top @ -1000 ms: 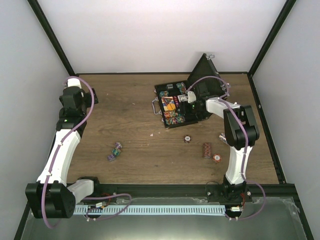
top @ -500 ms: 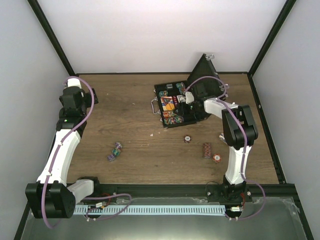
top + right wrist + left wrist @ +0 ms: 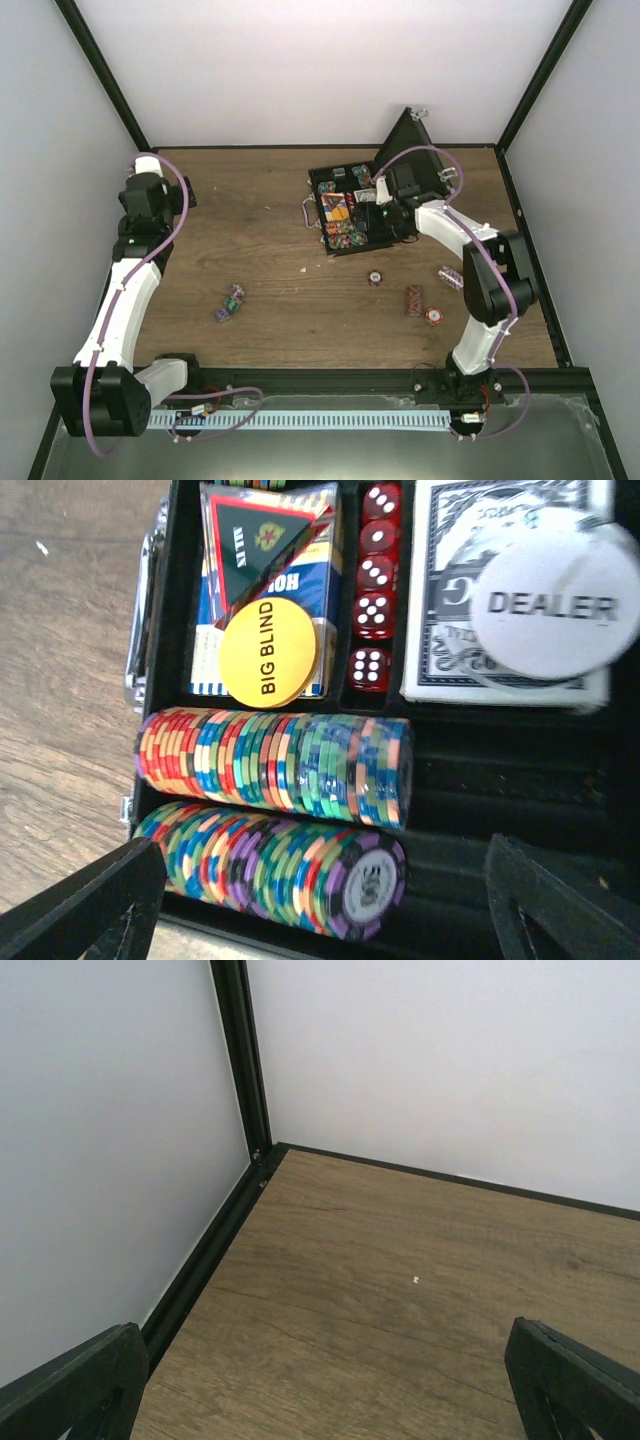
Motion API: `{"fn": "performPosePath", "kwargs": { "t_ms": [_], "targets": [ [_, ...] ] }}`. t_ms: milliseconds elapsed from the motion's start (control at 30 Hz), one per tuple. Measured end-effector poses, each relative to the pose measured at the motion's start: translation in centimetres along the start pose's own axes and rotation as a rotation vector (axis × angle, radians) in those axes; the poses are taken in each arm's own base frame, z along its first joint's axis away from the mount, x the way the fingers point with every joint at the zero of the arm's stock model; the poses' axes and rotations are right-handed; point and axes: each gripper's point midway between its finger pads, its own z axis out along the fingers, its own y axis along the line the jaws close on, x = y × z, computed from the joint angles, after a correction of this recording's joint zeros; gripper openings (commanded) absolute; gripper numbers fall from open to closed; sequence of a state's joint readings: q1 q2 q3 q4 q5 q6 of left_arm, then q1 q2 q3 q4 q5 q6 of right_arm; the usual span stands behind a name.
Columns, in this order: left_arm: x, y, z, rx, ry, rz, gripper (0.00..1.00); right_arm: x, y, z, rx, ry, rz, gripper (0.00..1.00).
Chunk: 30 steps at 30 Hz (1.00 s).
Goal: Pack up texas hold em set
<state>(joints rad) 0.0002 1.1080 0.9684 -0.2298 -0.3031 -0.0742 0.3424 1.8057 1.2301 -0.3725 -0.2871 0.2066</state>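
Our right gripper hangs over the open briefcase, fingers spread wide and empty. Two rows of chips lie just beneath it, with dice and the DEALER button beyond. Loose chip stacks lie back toward its base on the table. Our left gripper is also spread, holding nothing, and faces a wall corner, well apart from the briefcase

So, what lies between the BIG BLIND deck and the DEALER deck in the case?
A column of five red dice, shown in the right wrist view.
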Motion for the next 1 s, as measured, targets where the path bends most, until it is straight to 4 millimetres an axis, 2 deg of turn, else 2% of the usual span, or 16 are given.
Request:
{"fn": "performPosePath", "kwargs": {
  "t_ms": [133, 200, 400, 500, 667, 1000],
  "targets": [
    [0.0, 0.0, 0.0, 0.0, 0.0, 0.0, 1.0, -0.3, 0.3, -2.5, 0.055, -0.027, 0.028, 0.88],
    [0.0, 0.0, 0.0, 0.0, 0.0, -0.001, 1.0, 1.1, 0.5, -3.1, 0.074, -0.003, 0.055, 0.88],
    [0.0, 0.0, 0.0, 0.002, 0.0, -0.004, 1.0, 9.5, 0.2, -2.8, 0.144, 0.197, 0.098, 0.87],
    [0.0, 0.0, 0.0, 0.001, 0.001, -0.004, 1.0, 12.6, -0.2, -2.8, 0.175, 0.286, 0.109, 0.87],
    [0.0, 0.0, 0.0, 0.001, 0.0, -0.004, 1.0, 13.8, 0.2, -2.9, 0.213, 0.322, 0.085, 0.84],
    [0.0, 0.0, 0.0, 0.001, 0.001, -0.004, 1.0, 15.1, 0.8, -2.6, 0.269, 0.349, 0.036, 0.77]
  ]
}}
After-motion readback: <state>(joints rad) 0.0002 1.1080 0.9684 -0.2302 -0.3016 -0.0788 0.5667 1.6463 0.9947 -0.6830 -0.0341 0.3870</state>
